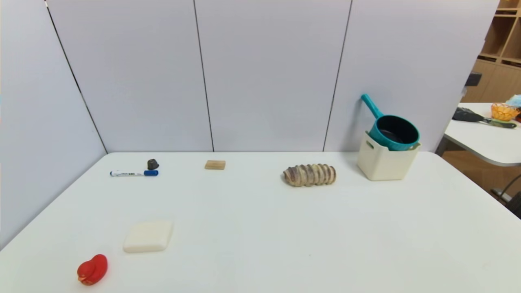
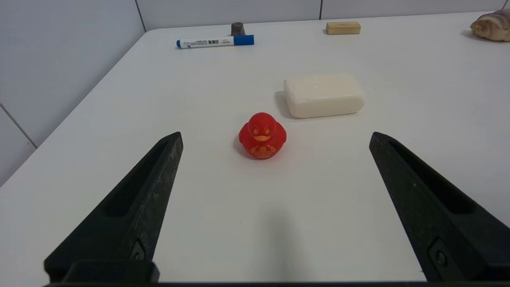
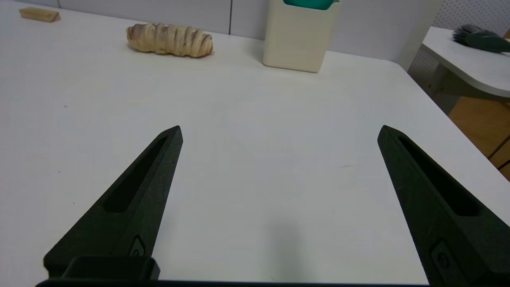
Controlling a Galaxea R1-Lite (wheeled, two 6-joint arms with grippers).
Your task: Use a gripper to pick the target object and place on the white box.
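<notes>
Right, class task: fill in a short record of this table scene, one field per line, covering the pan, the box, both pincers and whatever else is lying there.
pan: teal pan sits tilted on the box rim, handle up against the wall
box: cream box, far right of the table
left pincer: open, empty, facing the duck
right pincer: open, empty, over bare table
other items: pad, marker, shell, wood block

Bright, even overhead light; the smooth white bench [image 1: 260,228] shows soft, faint shadows, no glare. Wrist views stay sharp, edges slightly bowed.
</notes>
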